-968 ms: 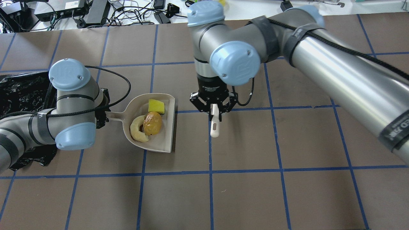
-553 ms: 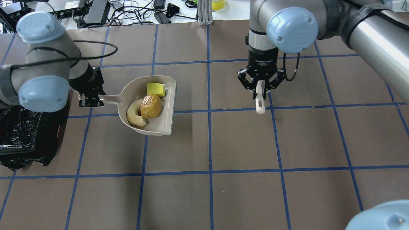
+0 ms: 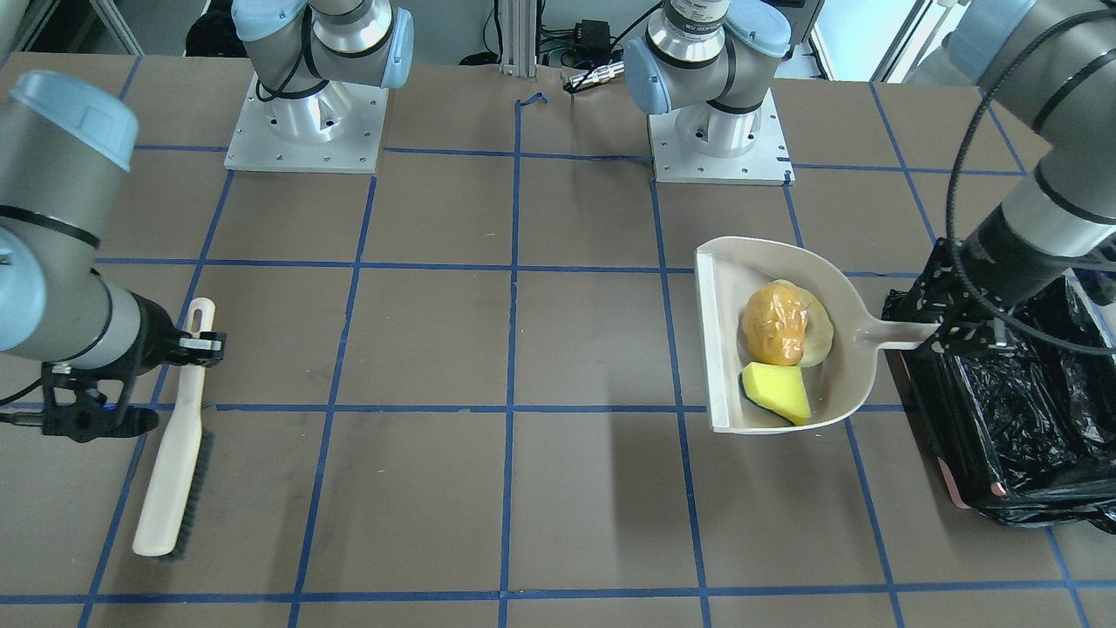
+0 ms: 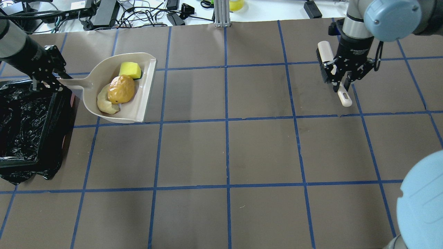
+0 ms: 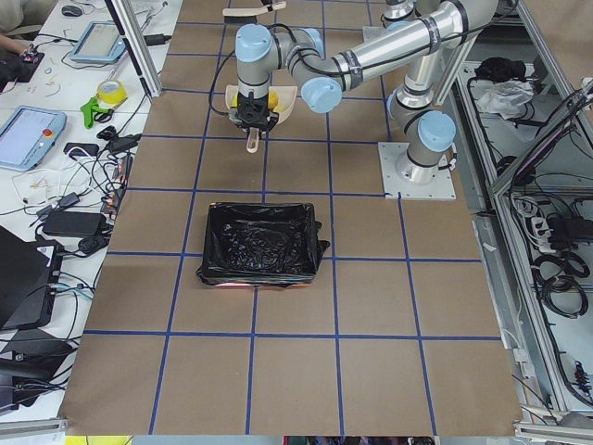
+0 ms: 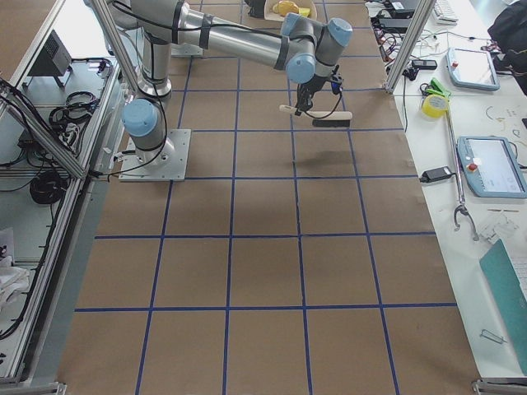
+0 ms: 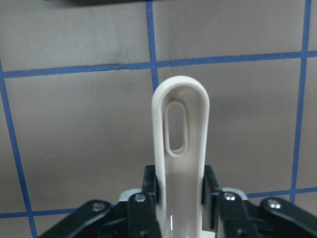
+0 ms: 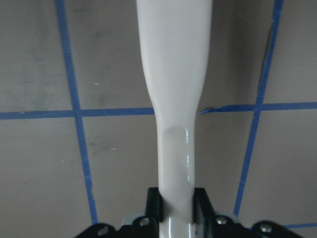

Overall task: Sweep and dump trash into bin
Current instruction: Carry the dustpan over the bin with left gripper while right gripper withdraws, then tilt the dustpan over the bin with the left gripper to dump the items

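The left gripper, pinching the dustpan handle, has carried the trash to just beside the bin; the right gripper, clamped on the brush, has drawn well away. Sweeping looks done; dumping remains.

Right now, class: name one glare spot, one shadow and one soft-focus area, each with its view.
Front-facing view: glare on the orange blob, glints on the bin bag, a soft shadow on the table beside the dustpan. Right wrist view: a bright streak on the brush handle. Overhead view: the arm cap at lower right looks soft.
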Robot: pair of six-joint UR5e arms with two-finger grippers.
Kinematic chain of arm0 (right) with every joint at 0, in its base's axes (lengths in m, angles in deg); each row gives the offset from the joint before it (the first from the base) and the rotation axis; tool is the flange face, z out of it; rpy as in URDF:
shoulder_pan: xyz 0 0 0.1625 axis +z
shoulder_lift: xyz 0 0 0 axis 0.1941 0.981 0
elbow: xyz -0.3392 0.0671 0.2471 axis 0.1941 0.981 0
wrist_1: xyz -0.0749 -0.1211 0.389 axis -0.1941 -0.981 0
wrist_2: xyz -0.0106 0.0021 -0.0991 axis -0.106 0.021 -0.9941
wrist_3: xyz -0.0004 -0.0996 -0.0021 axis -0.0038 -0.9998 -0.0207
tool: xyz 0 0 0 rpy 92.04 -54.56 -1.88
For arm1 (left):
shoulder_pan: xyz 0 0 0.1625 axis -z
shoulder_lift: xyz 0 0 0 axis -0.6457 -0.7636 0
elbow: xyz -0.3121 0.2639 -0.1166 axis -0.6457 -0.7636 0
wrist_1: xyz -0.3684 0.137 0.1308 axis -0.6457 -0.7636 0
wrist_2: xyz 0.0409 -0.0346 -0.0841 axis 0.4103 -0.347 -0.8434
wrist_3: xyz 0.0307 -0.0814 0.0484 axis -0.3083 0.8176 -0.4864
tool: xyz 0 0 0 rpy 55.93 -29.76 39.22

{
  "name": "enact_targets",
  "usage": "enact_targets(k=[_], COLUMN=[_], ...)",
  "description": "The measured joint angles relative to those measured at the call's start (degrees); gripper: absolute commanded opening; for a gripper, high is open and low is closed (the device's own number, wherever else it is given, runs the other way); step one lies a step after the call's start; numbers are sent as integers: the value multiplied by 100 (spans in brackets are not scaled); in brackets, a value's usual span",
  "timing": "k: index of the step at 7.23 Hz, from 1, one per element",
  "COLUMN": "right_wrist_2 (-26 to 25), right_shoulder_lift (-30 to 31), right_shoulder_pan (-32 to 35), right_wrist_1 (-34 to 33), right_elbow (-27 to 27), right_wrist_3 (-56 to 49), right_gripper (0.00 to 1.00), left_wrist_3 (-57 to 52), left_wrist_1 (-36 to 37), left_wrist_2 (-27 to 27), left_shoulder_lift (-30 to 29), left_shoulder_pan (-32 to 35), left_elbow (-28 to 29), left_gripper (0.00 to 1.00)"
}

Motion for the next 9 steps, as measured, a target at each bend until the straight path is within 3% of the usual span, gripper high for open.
enact_targets(k=[4, 7, 9], right_wrist_2=[-215, -264, -262], right_shoulder_lift=[-329, -308, -307], right_shoulder_pan=[-806, -953, -959], right_wrist_1=[-513, -970, -1049], right_elbow=[-312, -705, -804], right_wrist_3=[-866, -1103, -1119], right_gripper=[0, 0, 0], left_wrist_3=[-1851, -3400, -4173], left_wrist_1=[-20, 130, 488], left_wrist_2=[-57, 27, 223], left_shoulder_lift=[-253, -677, -1024], left_shoulder_pan=[-1389, -2317, -2601], left_elbow=[471, 890, 1217], left_gripper=[0, 0, 0])
